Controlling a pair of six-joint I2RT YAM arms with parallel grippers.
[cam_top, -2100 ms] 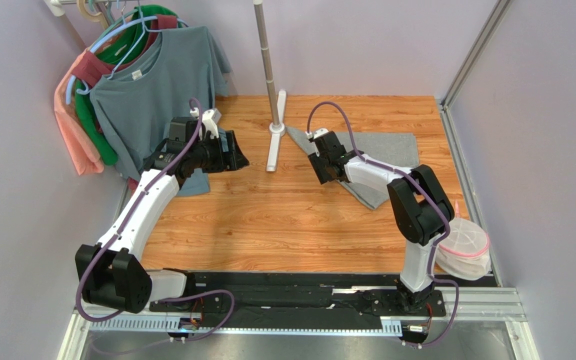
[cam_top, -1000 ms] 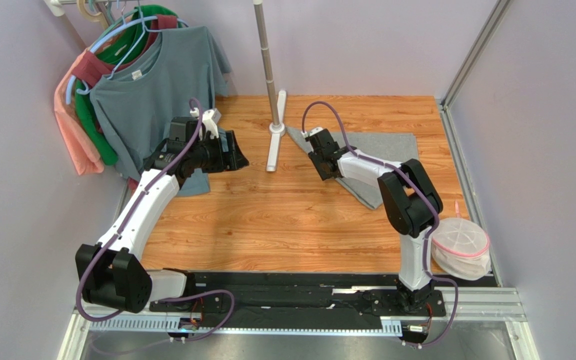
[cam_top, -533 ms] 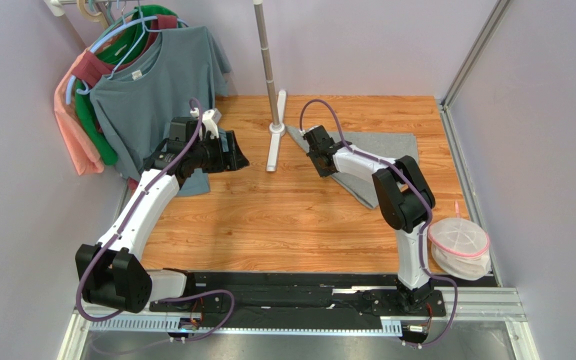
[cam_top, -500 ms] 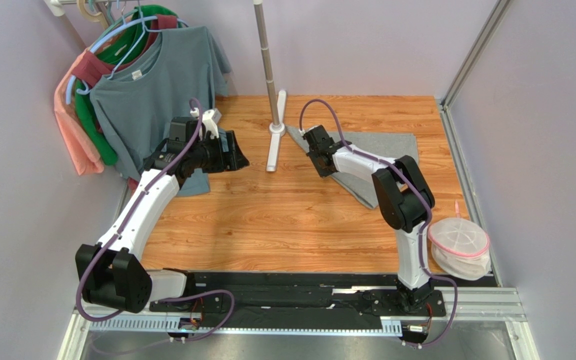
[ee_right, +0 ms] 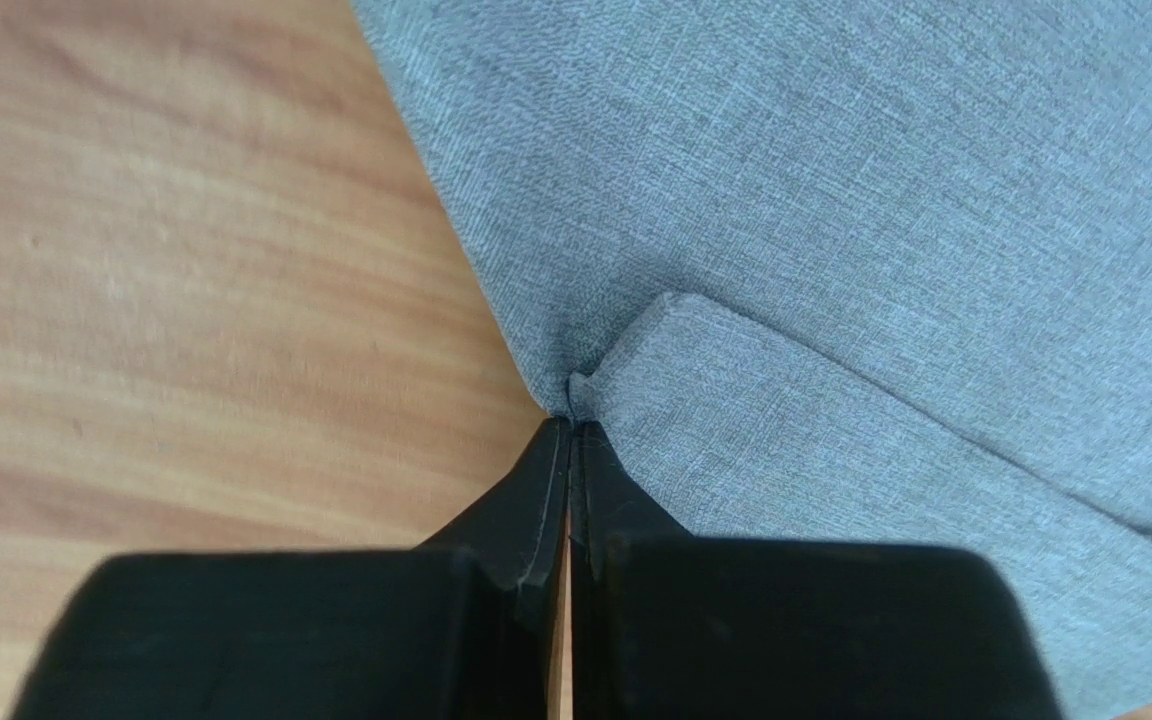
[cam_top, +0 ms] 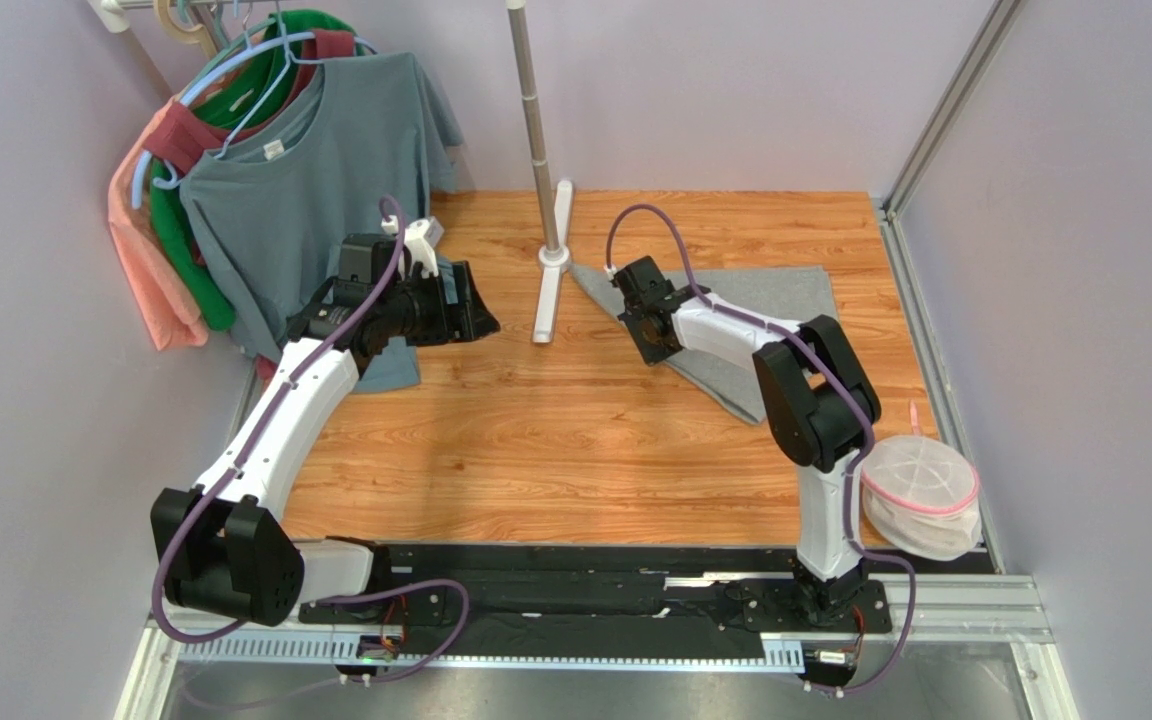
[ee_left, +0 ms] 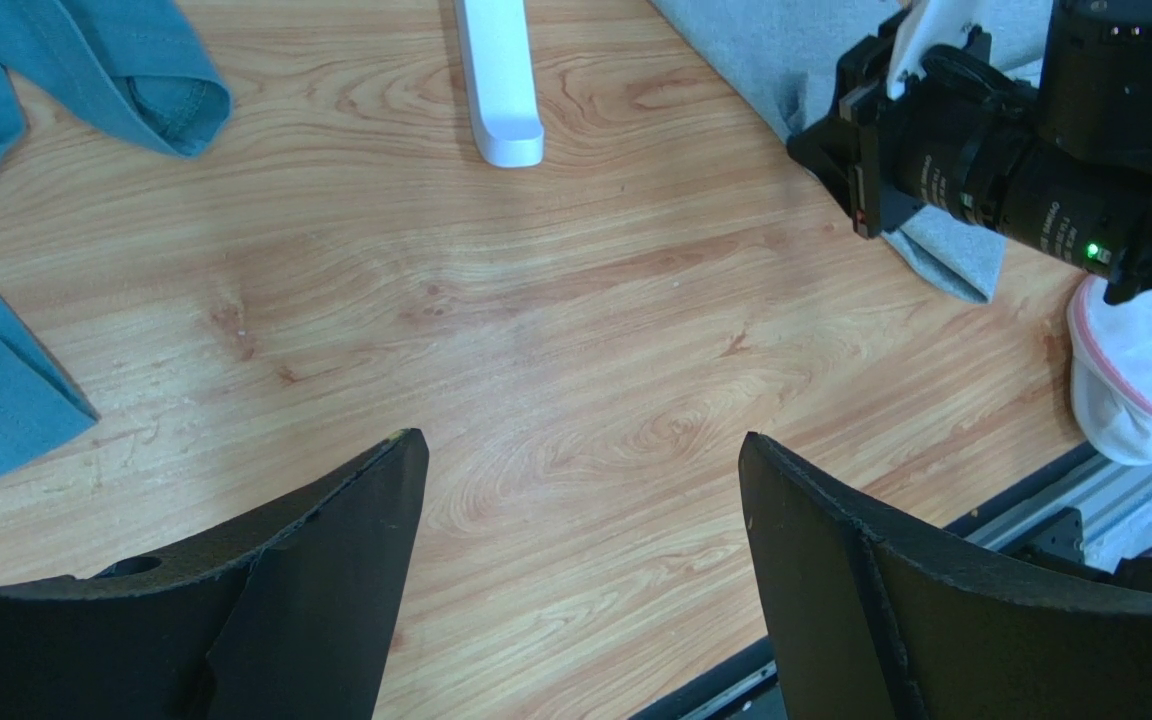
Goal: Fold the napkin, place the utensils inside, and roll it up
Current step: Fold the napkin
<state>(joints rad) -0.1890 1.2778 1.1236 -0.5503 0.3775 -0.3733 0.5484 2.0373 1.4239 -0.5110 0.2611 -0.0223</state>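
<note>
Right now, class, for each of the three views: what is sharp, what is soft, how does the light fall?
Top external: even light, sharp throughout, faint shadows. Left wrist: table grain crisp with a pale sheen; its own fingers dark, featureless. Right wrist: napkin weave sharp, the wood at left softer.

1. I'm looking down on a wooden tabletop (cam_top: 537, 435) closed in by pale lilac walls (cam_top: 717, 90).
2. At the far left corner several shirts hang on hangers: a blue-grey T-shirt (cam_top: 312, 180) in front, with a green one (cam_top: 184, 255) and a salmon-pink one (cam_top: 139, 285) behind it.
3. A metal pole (cam_top: 533, 120) stands at the far middle of the table on a long white foot (cam_top: 552, 285).
4. A white mesh bag (cam_top: 920, 488) with a pink rim sits at the table's near right edge.
</note>
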